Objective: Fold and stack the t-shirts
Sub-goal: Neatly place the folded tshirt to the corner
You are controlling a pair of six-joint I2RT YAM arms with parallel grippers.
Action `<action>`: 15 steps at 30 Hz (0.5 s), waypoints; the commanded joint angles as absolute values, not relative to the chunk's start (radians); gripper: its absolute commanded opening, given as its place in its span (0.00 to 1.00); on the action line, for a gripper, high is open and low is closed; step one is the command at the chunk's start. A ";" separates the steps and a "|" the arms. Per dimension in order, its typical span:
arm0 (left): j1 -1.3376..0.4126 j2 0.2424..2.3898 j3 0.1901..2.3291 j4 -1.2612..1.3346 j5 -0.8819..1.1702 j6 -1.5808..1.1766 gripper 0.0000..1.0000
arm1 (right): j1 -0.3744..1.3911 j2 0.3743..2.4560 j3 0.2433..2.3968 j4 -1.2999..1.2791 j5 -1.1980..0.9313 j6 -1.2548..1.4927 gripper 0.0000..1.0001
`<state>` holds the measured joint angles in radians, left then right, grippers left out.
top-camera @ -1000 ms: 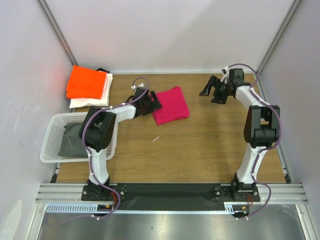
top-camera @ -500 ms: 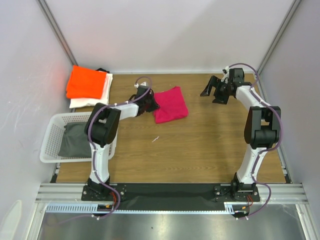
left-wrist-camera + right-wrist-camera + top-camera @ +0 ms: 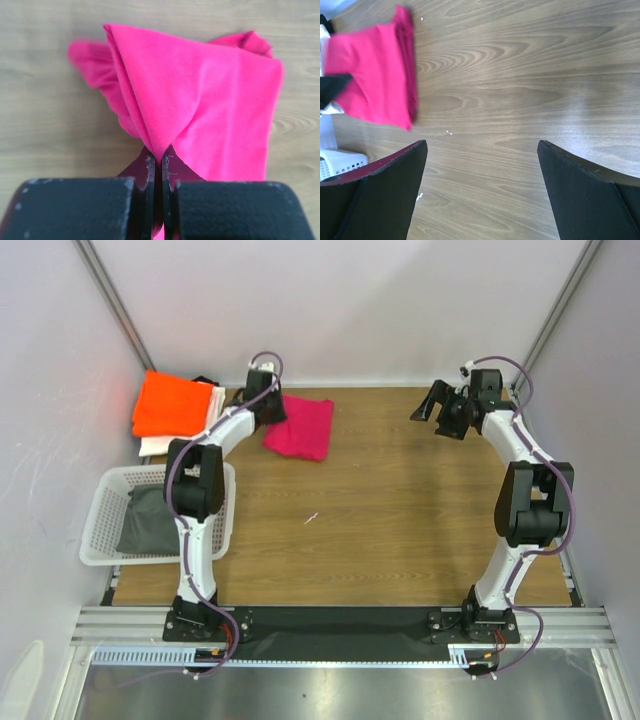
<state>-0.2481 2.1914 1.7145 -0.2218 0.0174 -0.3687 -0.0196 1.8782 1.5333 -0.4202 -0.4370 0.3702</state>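
A folded magenta-pink t-shirt (image 3: 300,426) (image 3: 210,95) (image 3: 372,85) lies at the back of the table, left of centre. My left gripper (image 3: 270,412) (image 3: 161,161) is shut on its left edge, and the cloth bunches up into the pinch. A bright orange t-shirt (image 3: 176,405) rests folded on a white one (image 3: 190,437) at the back left corner. My right gripper (image 3: 440,412) (image 3: 482,150) hangs open over bare wood at the back right, nothing between its fingers.
A white lattice basket (image 3: 105,502) holding dark grey cloth (image 3: 150,520) stands at the left edge. Grey walls close the table on three sides. A small white speck (image 3: 311,517) lies mid-table.
My left gripper closed on the pink t-shirt's edge and dragged it back and left toward the orange and white stack. The right gripper shifted slightly back and right, staying open.
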 commanded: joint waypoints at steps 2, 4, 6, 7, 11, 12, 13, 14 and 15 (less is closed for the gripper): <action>-0.213 2.246 1.962 -0.394 -0.061 -0.157 0.00 | -0.020 1.858 1.523 -0.394 -0.394 0.385 1.00; -0.189 2.282 2.046 -0.445 -0.067 -0.114 0.00 | -0.021 1.859 1.522 -0.402 -0.381 0.387 1.00; -0.158 2.293 2.081 -0.471 -0.080 -0.062 0.00 | -0.021 1.864 1.516 -0.399 -0.370 0.394 1.00; -0.141 2.298 2.109 -0.479 -0.089 -0.045 0.00 | -0.021 1.867 1.514 -0.397 -0.365 0.397 1.00; -0.103 2.304 2.175 -0.528 -0.118 0.047 0.00 | -0.021 1.876 1.500 -0.387 -0.350 0.422 1.00; -0.091 2.309 2.192 -0.564 -0.103 0.049 0.00 | -0.021 1.878 1.499 -0.388 -0.345 0.422 1.00; -0.068 2.312 2.215 -0.578 -0.085 0.045 0.00 | -0.021 1.879 1.496 -0.388 -0.339 0.426 1.00; -0.058 2.309 2.212 -0.584 -0.066 0.043 0.00 | -0.021 1.884 1.494 -0.388 -0.333 0.425 1.00; -0.051 2.304 2.194 -0.580 -0.054 0.046 0.01 | -0.021 1.887 1.494 -0.388 -0.333 0.425 1.00</action>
<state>-0.0872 2.3161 2.1483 -0.5346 -0.0742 -0.0154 -0.0196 1.8805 1.4971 -0.4149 -0.3611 0.4110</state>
